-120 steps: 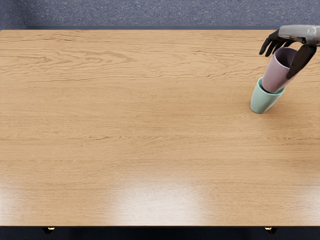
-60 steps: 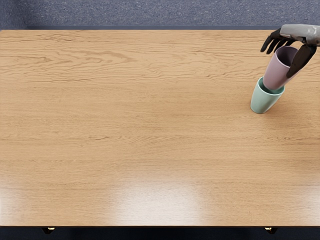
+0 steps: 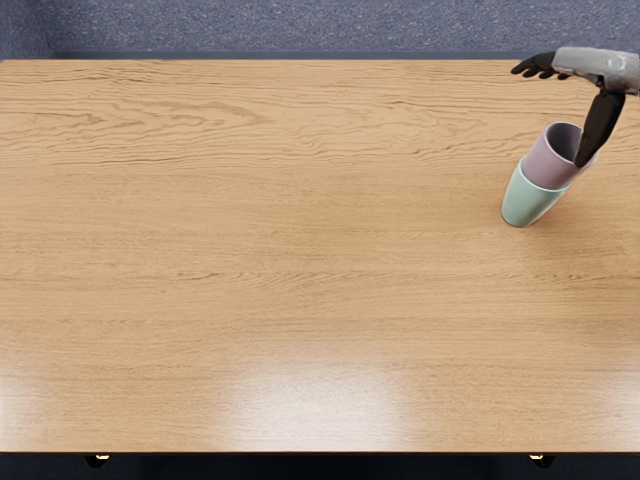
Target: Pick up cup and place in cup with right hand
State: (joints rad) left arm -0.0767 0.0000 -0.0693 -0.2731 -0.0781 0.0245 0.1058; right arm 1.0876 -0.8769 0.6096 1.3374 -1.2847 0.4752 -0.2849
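Pink cup: sat nested in the green cup, tilted in the view, its upper part above the green rim.
Counter: bore the green cup near the view's right edge.
Right robot hand: was spread wide, grasping nothing; thumb overlapped the cup mouth, contact indeterminate.
Nesting step: release, judged nearly complete.
Next move: required withdrawing the thumb upward without dragging the rim.

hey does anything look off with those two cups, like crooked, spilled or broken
Nothing stands out. The pink cup sits nested in the green cup, lined up with it, and I see no spill or crack. The right hand is open, its thumb overlapping the pink rim in this view; I can't tell if they touch.
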